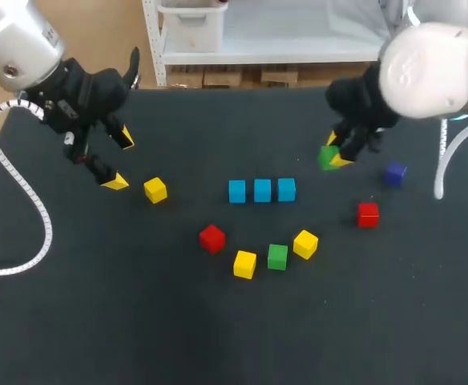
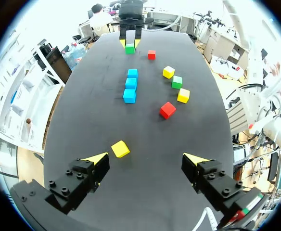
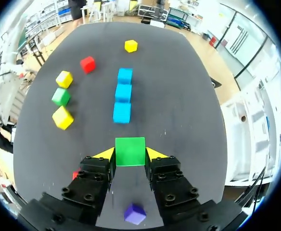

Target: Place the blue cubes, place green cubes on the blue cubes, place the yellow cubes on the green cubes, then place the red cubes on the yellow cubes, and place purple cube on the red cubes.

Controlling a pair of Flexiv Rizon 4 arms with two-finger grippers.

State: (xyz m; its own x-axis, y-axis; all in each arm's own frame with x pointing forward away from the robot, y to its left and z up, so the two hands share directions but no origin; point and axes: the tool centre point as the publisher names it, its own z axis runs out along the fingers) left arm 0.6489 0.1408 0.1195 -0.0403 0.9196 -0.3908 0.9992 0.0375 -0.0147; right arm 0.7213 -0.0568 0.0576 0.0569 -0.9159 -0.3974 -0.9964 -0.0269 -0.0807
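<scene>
Head view, starting at your left: the left gripper [image 1: 120,160] hangs over the far-left part of the black counter [image 1: 98,321]. Its fingers are spread wide and there is nothing between them. Just right of its nearer yellow tip sits the lone yellow cube [image 1: 155,190], close to the tip but apart from it. In the left wrist view you find that cube ahead of the spread fingers, closer to one of them and touched by neither.

Moving right, the first red cube [image 1: 211,238] lies nearer than the three blue cubes [image 1: 262,190]. These stand in a left-to-right row at the middle of the counter, close side by side; you cannot tell whether they touch. Nearer than the row, the second yellow cube [image 1: 244,264], the loose green cube [image 1: 277,257] and the third yellow cube [image 1: 304,244] lie close together in a shallow arc.

Further right and farther back, the right gripper [image 1: 336,152] pinches the held green cube [image 1: 327,158]. The right wrist view shows you both yellow tips pressed against opposite faces of it, with the blue row straight ahead. This cube is clear of the counter.

The second red cube [image 1: 368,214] sits nearer than that gripper and slightly right of it. The purple cube [image 1: 393,173] lies just to the gripper's right; in the right wrist view it shows under the gripper.
</scene>
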